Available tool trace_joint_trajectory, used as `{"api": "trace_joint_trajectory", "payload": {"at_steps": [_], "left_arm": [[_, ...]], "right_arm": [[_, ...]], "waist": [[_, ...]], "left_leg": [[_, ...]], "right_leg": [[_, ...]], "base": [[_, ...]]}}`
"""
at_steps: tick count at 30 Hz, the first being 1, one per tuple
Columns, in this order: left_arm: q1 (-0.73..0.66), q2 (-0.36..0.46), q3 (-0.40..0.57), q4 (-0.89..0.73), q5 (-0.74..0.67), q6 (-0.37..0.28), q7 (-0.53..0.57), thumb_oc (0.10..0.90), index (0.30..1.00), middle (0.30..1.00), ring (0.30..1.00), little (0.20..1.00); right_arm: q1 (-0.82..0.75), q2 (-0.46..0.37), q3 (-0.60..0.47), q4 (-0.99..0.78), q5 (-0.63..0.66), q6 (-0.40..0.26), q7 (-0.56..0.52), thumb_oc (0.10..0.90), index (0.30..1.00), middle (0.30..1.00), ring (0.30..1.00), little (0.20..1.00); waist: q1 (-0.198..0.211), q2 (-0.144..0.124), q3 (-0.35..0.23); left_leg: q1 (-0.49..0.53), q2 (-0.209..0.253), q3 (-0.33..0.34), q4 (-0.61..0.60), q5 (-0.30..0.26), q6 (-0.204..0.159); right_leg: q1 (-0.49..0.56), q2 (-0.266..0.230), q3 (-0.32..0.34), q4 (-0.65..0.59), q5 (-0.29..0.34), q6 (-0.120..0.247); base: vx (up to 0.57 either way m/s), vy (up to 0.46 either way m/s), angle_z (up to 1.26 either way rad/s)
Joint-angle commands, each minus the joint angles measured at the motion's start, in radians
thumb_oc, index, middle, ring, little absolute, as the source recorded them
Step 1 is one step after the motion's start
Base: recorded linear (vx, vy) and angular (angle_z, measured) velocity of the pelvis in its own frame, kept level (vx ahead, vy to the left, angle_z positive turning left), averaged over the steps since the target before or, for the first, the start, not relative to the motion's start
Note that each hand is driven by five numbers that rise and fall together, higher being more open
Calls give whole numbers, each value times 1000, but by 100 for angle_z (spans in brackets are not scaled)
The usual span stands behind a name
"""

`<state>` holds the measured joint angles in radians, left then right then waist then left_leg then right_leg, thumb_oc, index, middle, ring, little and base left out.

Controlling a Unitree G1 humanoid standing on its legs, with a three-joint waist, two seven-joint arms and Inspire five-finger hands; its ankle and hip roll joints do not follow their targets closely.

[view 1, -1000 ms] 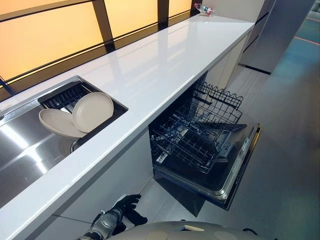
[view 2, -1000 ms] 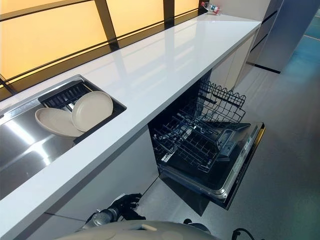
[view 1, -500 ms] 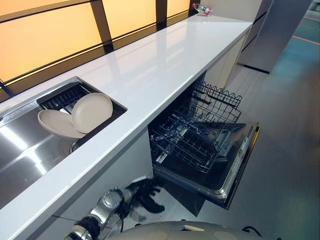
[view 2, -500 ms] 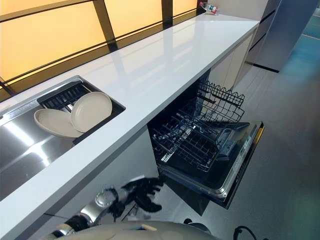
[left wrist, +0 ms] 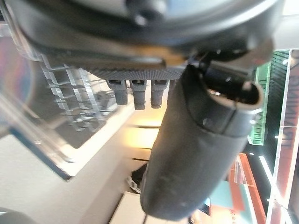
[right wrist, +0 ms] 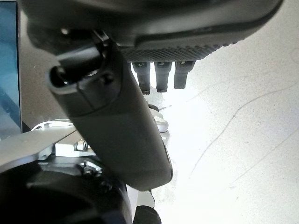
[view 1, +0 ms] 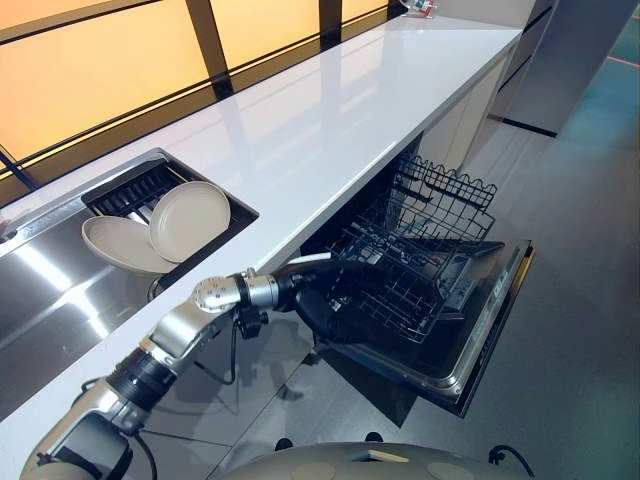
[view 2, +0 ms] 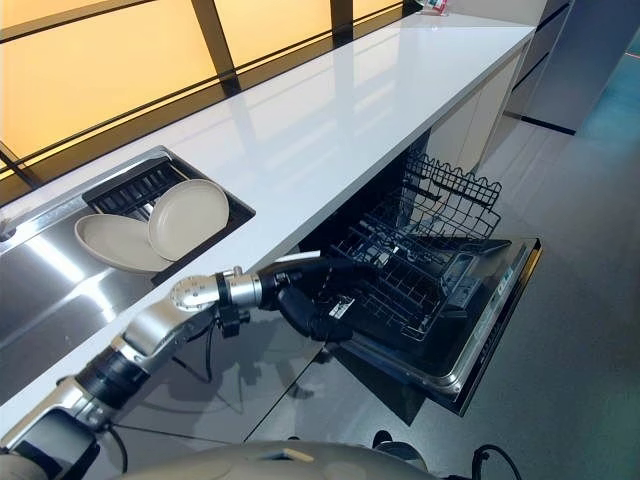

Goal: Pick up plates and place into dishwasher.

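since a second ago the left hand (view 1: pixel 318 298) has risen from low near the floor by the cabinet front to the level of the counter's edge, with its silver-grey arm stretched out in front of the open dishwasher; the two round beige plates (view 1: pixel 160 230) have not moved. they lie in the stainless steel sink (view 1: pixel 40 300) set into the counter at the left, one plate (view 1: pixel 190 221) propped on edge and leaning over the flatter plate (view 1: pixel 120 245) beside it, both resting near a dark slotted drain rack (view 1: pixel 125 190) at the back of the basin. the left hand is well apart from the plates, held just below the long glossy white countertop (view 1: pixel 330 110) and in front of the black wire dishwasher rack (view 1: pixel 400 270), which is pulled out over the lowered dishwasher door (view 1: pixel 480 330). its fingers are extended and relaxed and hold nothing, as the left wrist view shows with fingertips (left wrist: pixel 140 95) in a straight row beside the thumb. the right hand (right wrist: pixel 117 116) shows in its own wrist view over pale grey floor, fingers straight and empty. a small clear object (view 1: pixel 420 6) sits at the far end of the countertop.
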<state>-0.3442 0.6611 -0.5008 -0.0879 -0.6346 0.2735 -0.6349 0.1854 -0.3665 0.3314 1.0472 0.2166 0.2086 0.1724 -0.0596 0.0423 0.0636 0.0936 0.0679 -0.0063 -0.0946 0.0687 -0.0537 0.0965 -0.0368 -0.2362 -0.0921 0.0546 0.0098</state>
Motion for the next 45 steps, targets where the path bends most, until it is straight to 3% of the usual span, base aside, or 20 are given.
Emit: {"api": "trace_joint_trajectory", "payload": {"at_steps": [1,3,8,15,16,19,26,31,41,45], "left_arm": [[-224,28,90,-89,-289,-16,45,800,900,900,900,900],[-271,28,102,-99,-368,-9,94,800,900,900,900,900],[-376,27,150,-57,-472,-78,323,800,900,900,900,900],[-498,86,274,124,-376,-196,480,800,900,900,900,900],[-534,128,290,185,-359,-247,508,800,900,900,900,900],[-608,188,318,301,-336,-302,572,800,900,900,900,900],[-753,290,308,469,-175,-315,698,800,900,900,900,900],[-839,359,226,588,-48,-261,671,800,900,900,900,900],[-928,462,44,748,157,-289,593,800,900,900,900,900],[-880,494,52,756,195,-276,564,800,900,900,900,900]], "right_arm": [[-161,27,-19,-116,104,-70,10,800,900,900,900,900],[-165,26,-16,-103,110,-75,14,800,900,900,900,900],[-179,33,-9,-51,132,-96,23,800,900,900,900,900],[-188,57,-16,32,190,-145,81,800,900,900,900,900],[-188,58,-12,43,193,-155,85,800,900,900,900,900],[-193,61,-10,86,187,-169,72,800,900,900,900,900],[-198,54,-34,174,159,-197,56,800,900,900,900,900],[-197,47,-33,184,146,-203,71,800,900,900,900,900],[-190,34,-40,186,155,-185,75,800,900,900,900,900],[-170,49,-38,207,158,-220,42,800,900,900,900,900]], "waist": [[-4,-18,-15],[-6,-18,-18],[-10,-17,-27],[0,-12,-35],[2,-8,-38],[4,-2,-42],[5,9,-46],[1,16,-48],[0,21,-38],[-4,29,-21]], "left_leg": [[16,-66,74,7,-59,35],[16,-66,73,7,-58,33],[18,-64,75,7,-59,29],[25,-63,78,7,-61,23],[26,-63,79,7,-62,22],[27,-63,85,7,-65,18],[28,-67,89,7,-71,13],[30,-72,91,7,-74,12],[23,-82,93,7,-70,14],[28,-88,101,7,-78,22]], "right_leg": [[42,-28,44,6,-16,87],[43,-28,43,6,-16,86],[45,-28,41,5,-20,82],[54,-29,25,5,-26,79],[55,-29,21,5,-27,79],[55,-31,15,5,-31,81],[56,-31,12,5,-38,81],[55,-31,14,5,-38,84],[43,-32,26,5,-23,97],[41,-37,22,5,-23,102]], "base": [[13,-17,4],[14,-21,5],[17,-12,3],[42,5,6],[37,21,-1],[46,38,1],[21,13,0],[44,28,0],[44,39,1],[24,84,1]]}}
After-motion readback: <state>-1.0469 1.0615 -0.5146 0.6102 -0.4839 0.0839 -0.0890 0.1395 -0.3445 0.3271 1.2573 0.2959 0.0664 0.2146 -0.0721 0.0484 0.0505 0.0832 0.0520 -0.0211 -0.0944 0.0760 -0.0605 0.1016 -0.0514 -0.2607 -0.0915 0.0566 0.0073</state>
